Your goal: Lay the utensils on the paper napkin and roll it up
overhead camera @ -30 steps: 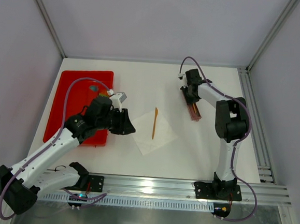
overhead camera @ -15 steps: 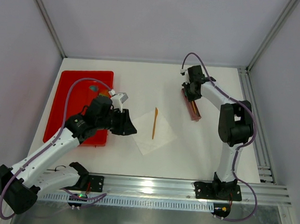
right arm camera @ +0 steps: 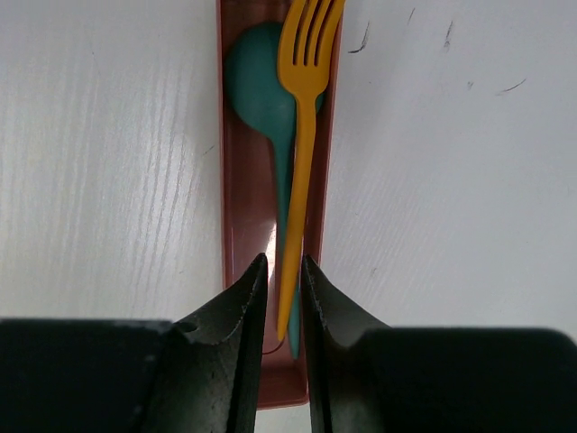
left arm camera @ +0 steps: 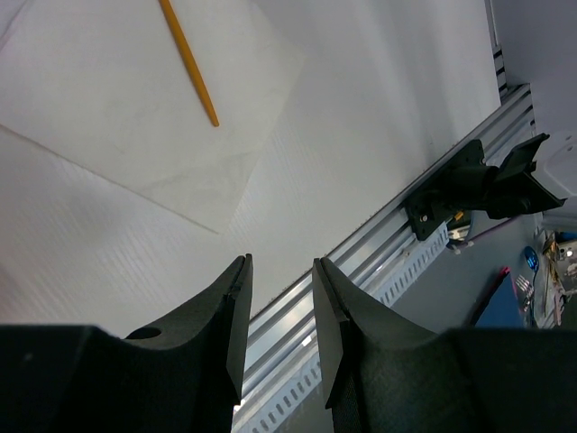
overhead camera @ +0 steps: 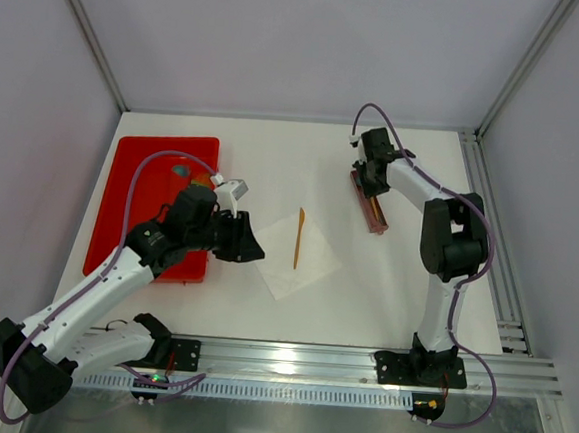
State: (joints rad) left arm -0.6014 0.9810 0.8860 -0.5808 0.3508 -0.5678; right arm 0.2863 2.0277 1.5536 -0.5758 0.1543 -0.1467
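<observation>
Right wrist view: the right gripper (right arm camera: 284,266) has its fingers close around the fork (right arm camera: 306,108) handle, grip unclear; the spoon (right arm camera: 257,81) beneath could lift too. The paper napkin (overhead camera: 316,257) lies at its 7 o'clock; the left gripper (left arm camera: 280,266) fingers are slightly spread, empty.

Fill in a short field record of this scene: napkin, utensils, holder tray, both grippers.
napkin: thin white square paper napkin, flat, unrolled
on napkin: one slender orange knife
holder: narrow reddish-brown tray, holding yellow plastic fork over teal spoon
left gripper: open, empty, near the napkin's edge
right gripper: jaws straddle the fork handle; grip unclear
also: flat red tray, far left
</observation>
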